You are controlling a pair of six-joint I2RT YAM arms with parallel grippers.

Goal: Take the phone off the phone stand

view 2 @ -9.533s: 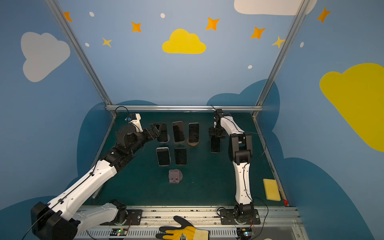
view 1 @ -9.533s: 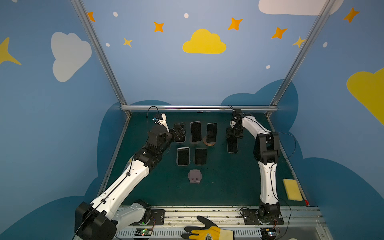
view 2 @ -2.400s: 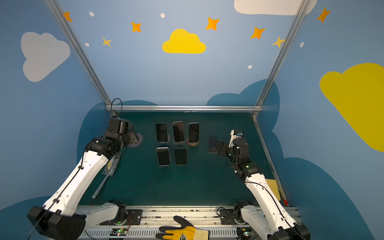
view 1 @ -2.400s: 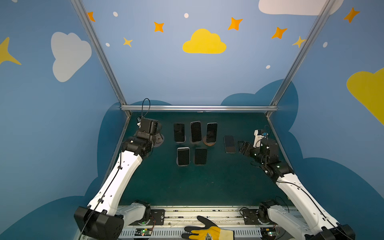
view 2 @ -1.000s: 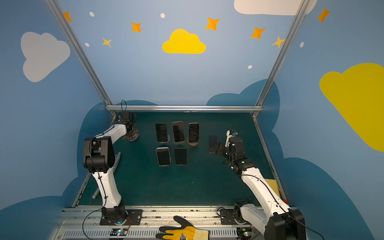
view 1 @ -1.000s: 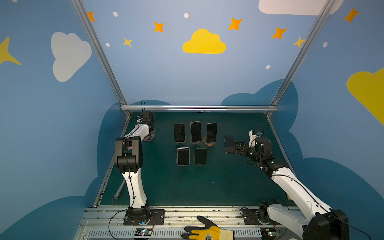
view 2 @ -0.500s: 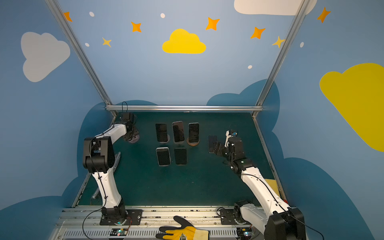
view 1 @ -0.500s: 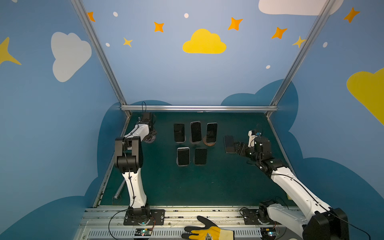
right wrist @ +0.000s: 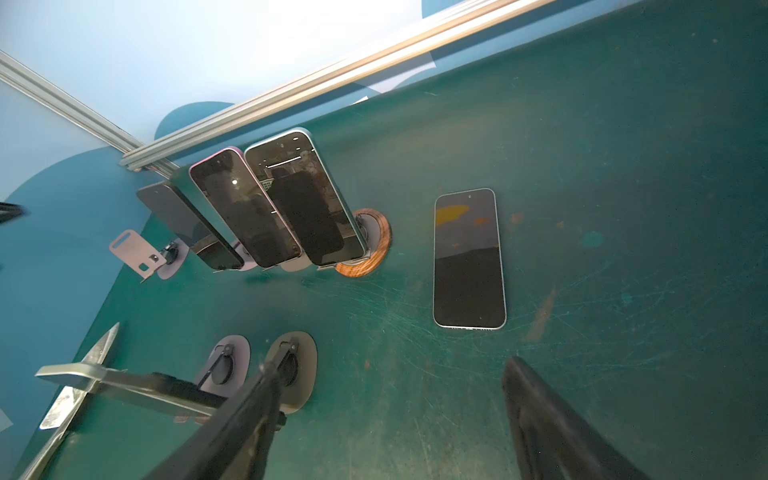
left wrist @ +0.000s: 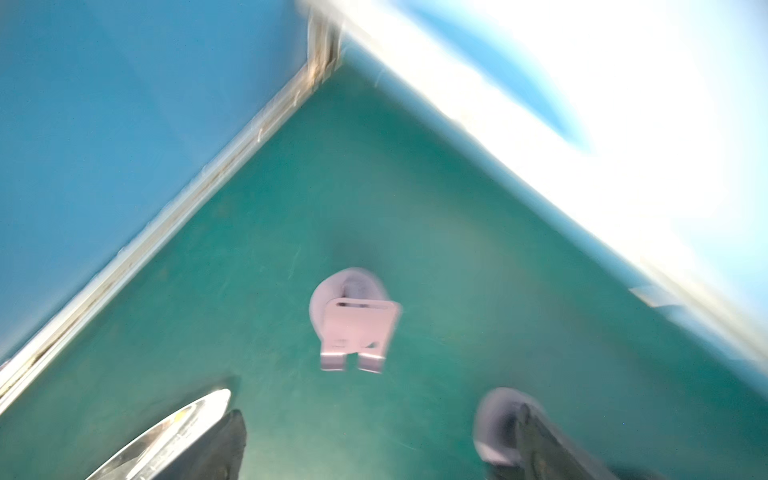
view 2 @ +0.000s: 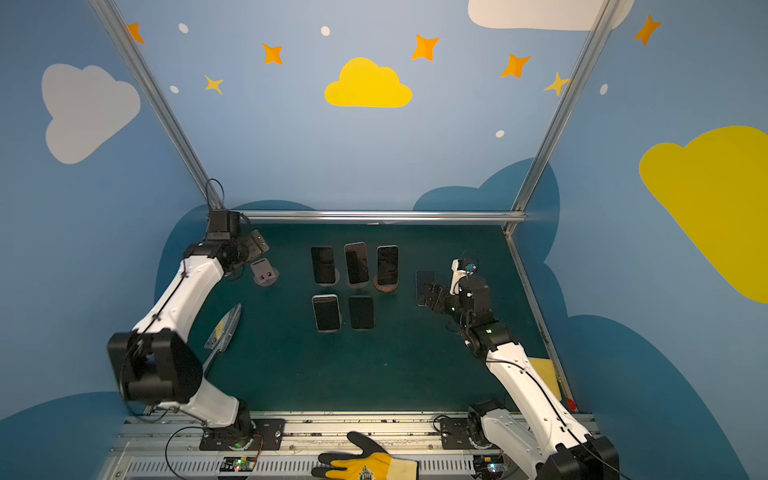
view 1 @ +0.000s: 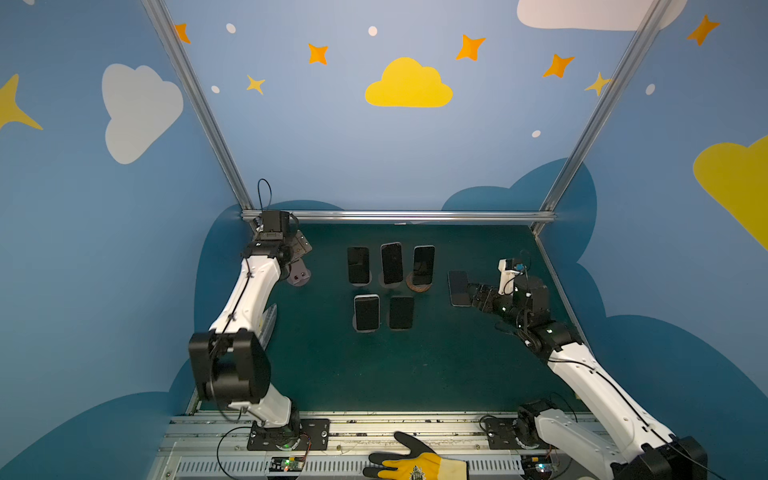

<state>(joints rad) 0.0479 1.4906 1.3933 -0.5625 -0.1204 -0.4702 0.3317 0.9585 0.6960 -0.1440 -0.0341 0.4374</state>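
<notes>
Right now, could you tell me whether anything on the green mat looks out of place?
Yes: one dark-screened phone lies flat on the green mat, off any stand. A lilac plastic stand sits empty and alone by the far left corner.

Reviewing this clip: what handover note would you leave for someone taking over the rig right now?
Left hand: open, empty, by the empty purple stand in the back left corner.
Right hand: open, empty, just short of the phone lying flat on the mat.
Done: that phone is off a stand.
Left: five phones on stands mid-mat, three in back, two in front.
</notes>
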